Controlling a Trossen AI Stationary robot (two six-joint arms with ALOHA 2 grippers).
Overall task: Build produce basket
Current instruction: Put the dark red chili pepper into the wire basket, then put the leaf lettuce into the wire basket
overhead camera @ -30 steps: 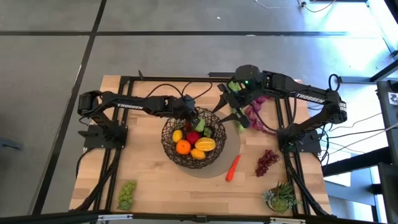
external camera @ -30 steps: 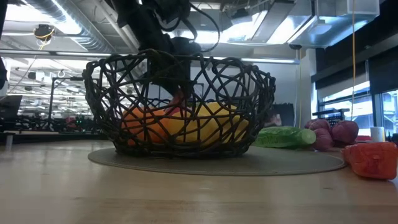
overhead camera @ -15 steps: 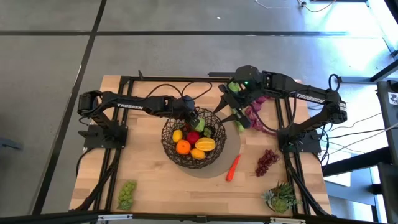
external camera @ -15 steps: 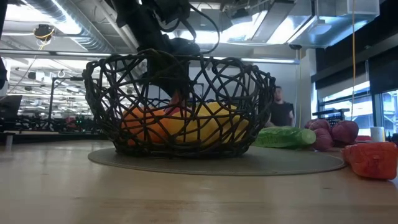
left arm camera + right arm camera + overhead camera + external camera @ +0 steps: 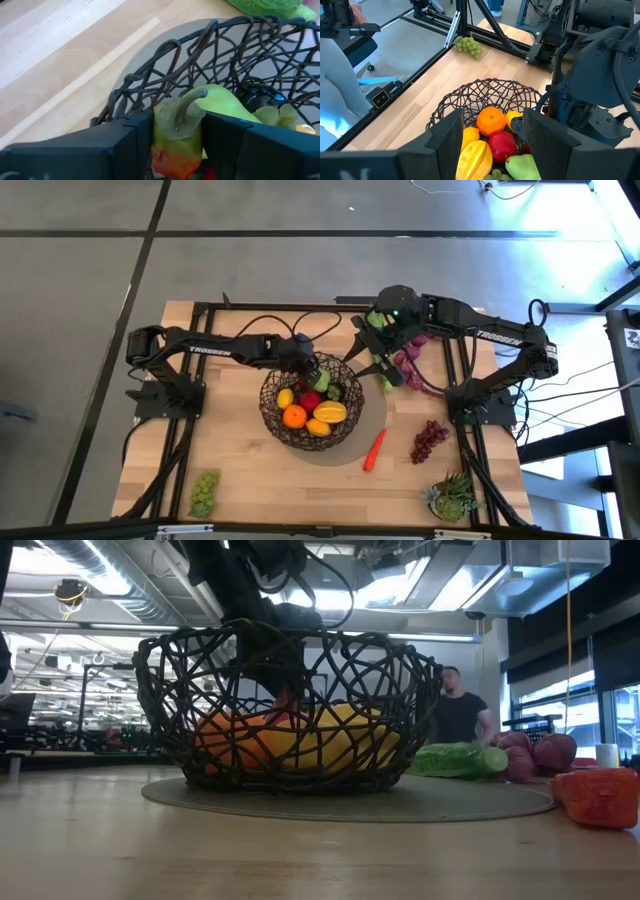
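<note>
Dark wire mesh dominates the high view: the basket sits mid-table on its grey mat, already holding an orange, a mango, a lemon and a red apple. The left gripper is over the basket's far rim. The right gripper waits beside the basket, jaws apart and empty, near a long leafy stalk. A carrot, purple grapes and green grapes lie loose on the boards, with a succulent at the near right corner.

Low view: the basket rises well above its contents, and the left arm descends inside it. A person stands in the room behind.

Left wrist view: the fingers are clamped on a green-and-red pepper by its stem end, above the basket's interior.

Right wrist view: fruit fills the bowl's centre; a green pear is lowest in frame.

Judgement: release should come only once the pepper is below the rim, over a gap between fruits. Withdrawal should go straight up, since the mesh wall is close. Room is tightest toward the right arm.
</note>
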